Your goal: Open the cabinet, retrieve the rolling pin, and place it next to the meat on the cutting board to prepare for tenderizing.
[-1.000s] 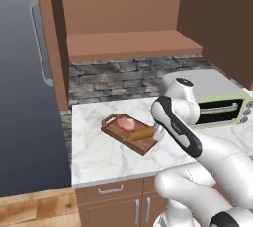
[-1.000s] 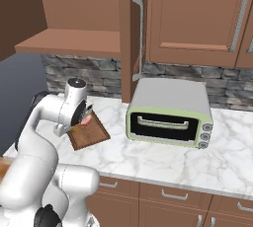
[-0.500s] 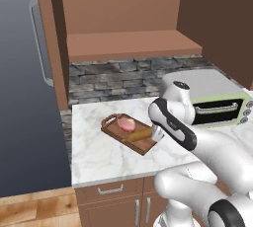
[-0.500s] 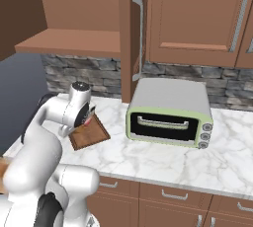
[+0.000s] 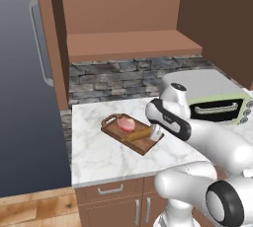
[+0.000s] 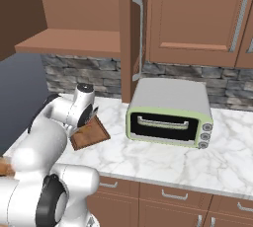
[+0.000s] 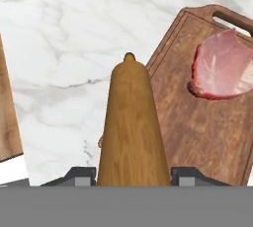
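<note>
Two dark finger tips clamp the small tan wooden rolling pin between them, and the two-finger gripper has it firmly grasped at its near end in the hand view. From the left base view, the rolling pin hangs low over the dark brown rectangular wooden cutting board with its looped handle, angled across the board's near side, the gripper at its right end. The small oval pink-red slab of meat lies on the board just beyond the pin, near but apart. In the hand view the pin's far knob points out over the board's edge and the white marble counter, with the meat off to the right on the board. Whether the pin touches the board, I cannot tell. Up above, the wide reddish-brown wooden wall cabinet stands open, one inner shelf showing. A pale green toaster oven sits on the counter to the right, and the board's corner pokes out beside the arm.
</note>
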Available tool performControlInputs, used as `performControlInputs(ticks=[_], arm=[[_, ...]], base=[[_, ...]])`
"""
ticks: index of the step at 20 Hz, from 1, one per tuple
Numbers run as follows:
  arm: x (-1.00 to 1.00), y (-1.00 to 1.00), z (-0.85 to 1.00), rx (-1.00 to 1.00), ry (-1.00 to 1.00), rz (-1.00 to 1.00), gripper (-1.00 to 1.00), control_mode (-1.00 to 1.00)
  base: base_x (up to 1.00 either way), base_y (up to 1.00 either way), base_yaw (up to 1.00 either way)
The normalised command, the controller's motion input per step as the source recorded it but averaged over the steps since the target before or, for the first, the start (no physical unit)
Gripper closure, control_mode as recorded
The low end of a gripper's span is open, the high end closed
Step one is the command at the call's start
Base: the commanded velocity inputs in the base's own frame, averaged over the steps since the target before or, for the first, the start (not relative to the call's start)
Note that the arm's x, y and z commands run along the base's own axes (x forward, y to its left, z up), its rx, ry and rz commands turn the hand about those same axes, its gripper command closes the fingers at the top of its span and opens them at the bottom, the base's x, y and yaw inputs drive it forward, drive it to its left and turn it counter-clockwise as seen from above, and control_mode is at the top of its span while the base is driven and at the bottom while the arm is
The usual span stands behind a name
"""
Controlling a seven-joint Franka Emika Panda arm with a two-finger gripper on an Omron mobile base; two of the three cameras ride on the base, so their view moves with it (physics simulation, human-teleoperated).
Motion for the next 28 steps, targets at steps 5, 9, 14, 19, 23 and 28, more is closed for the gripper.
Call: performControlInputs(ticks=[5, 9, 14, 19, 23, 28], arm=[[0.25, 0.00, -0.22, 0.00, 0.00, 0.02, 1.00, -1.00], [0.23, 0.00, -0.26, 0.00, 0.00, 0.02, 1.00, -1.00], [0.23, 0.00, -0.27, 0.00, 0.00, 0.02, 1.00, -1.00], [0.23, 0.00, -0.31, 0.00, 0.00, 0.02, 1.00, -1.00], [0.07, 0.00, -0.31, 0.00, 0.00, 0.05, 1.00, -1.00], [0.00, 0.01, -0.41, 0.00, 0.00, 0.03, -1.00, -1.00]], base=[[0.00, 0.00, 0.00], [0.00, 0.00, 0.00], [0.00, 0.00, 0.00], [0.00, 0.00, 0.00], [0.00, 0.00, 0.00], [0.00, 0.00, 0.00]])
